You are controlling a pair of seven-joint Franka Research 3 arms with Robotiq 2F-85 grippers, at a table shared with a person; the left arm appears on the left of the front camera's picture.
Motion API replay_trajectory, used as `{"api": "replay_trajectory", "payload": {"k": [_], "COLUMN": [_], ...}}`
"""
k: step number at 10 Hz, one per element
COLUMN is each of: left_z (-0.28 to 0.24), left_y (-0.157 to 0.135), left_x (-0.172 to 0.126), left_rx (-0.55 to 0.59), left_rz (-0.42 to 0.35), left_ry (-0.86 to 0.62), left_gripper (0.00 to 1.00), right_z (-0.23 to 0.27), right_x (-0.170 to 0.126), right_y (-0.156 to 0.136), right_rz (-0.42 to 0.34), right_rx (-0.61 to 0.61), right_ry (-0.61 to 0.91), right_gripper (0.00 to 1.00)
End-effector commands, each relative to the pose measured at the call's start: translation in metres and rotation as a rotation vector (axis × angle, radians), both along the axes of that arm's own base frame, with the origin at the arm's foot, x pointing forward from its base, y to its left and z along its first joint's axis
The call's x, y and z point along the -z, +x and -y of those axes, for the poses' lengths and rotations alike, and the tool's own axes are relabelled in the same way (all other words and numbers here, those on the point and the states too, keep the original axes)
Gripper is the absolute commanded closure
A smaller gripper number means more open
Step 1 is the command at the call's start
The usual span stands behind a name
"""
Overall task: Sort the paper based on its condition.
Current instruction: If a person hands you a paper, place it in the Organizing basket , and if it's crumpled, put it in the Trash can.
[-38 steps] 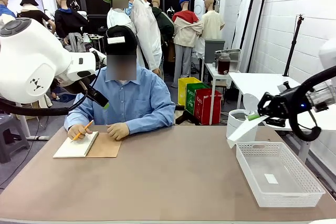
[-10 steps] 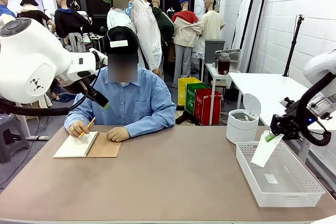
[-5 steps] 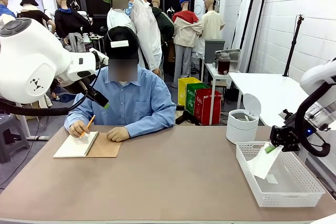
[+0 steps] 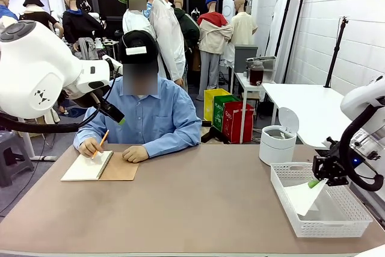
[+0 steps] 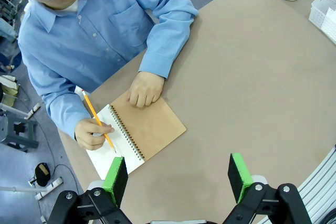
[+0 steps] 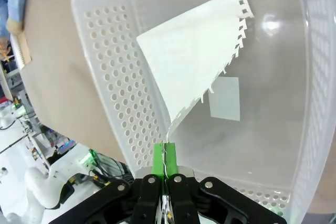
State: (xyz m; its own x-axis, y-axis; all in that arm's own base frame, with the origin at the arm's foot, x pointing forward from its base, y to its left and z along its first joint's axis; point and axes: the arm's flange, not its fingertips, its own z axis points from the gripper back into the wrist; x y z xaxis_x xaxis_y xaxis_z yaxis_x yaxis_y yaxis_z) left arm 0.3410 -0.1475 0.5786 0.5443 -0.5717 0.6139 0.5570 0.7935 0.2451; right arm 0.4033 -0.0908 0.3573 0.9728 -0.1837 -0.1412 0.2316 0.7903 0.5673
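Observation:
A flat white sheet of paper (image 4: 304, 197) with a torn perforated edge hangs inside the white mesh basket (image 4: 346, 224) at the table's right. My right gripper (image 4: 313, 182) is shut on the sheet's upper corner, just above the basket. In the right wrist view the paper (image 6: 197, 66) fans out from the shut green pads (image 6: 159, 157) toward the basket floor (image 6: 273, 93). High over the table's left end, my left gripper (image 5: 178, 174) stands open with nothing between its fingers.
A person in a blue shirt sits at the far side, writing with a pencil (image 5: 97, 120) in a spiral notebook (image 4: 99, 167) with a brown cover. A white lidded bin (image 4: 278, 142) stands behind the basket. A small white label (image 6: 226, 98) lies on the basket floor.
My right gripper has come down with the sheet from above the basket's rim until the paper hangs inside the basket. The left arm has stayed still.

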Motion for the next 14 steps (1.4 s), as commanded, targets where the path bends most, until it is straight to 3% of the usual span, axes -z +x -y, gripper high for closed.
{"api": "replay_trajectory", "payload": {"k": [1,6,7,14], "left_z": [0.0,0.0,0.0,0.0], "left_y": [0.0,0.0,0.0,0.0], "left_x": [0.0,0.0,0.0,0.0], "left_rx": [0.002,0.002,0.002,0.002], "left_rz": [0.002,0.002,0.002,0.002], "left_ry": [0.003,0.003,0.003,0.003], "left_gripper": [0.0,0.0,0.0,0.0], "right_z": [-0.008,-0.024,-0.026,-0.04], "right_x": [0.001,-0.017,-0.023,-0.05], "right_y": [-0.001,-0.002,-0.005,0.0], "right_rz": [-0.053,-0.163,-0.182,-0.238], "right_rx": [0.03,0.109,0.126,0.175], "right_ry": [-0.065,-0.213,-0.253,-0.421], "right_gripper": [1.0,0.05,0.0,0.0]}}
